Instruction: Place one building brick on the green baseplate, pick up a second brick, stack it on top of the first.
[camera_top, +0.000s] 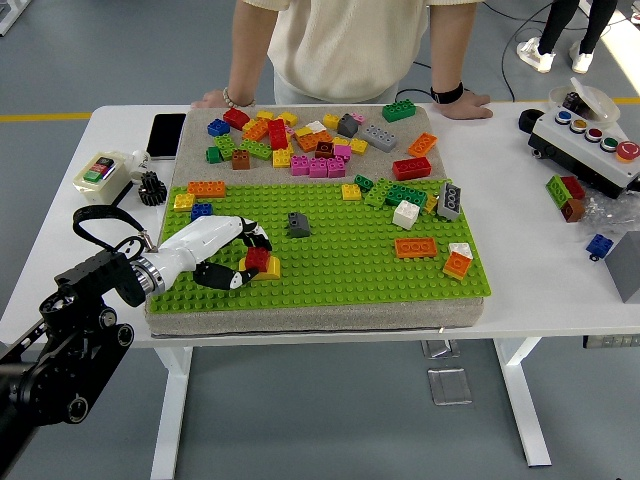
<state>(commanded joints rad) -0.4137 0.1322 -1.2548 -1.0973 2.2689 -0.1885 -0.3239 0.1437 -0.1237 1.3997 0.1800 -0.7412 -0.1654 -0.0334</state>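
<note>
— How's the light?
— Bright and even, from overhead. Soft shadows only: a faint one under the robot hand (225, 262) on the green baseplate (340, 255), and a darker band beneath the counter (530, 270).
— Any glare?
— The white counter runs nearly washed out at the right.
— Sharpness?
— Crisp in the middle; the small bricks stay distinct. Straight edges bow slightly toward the corners.
</note>
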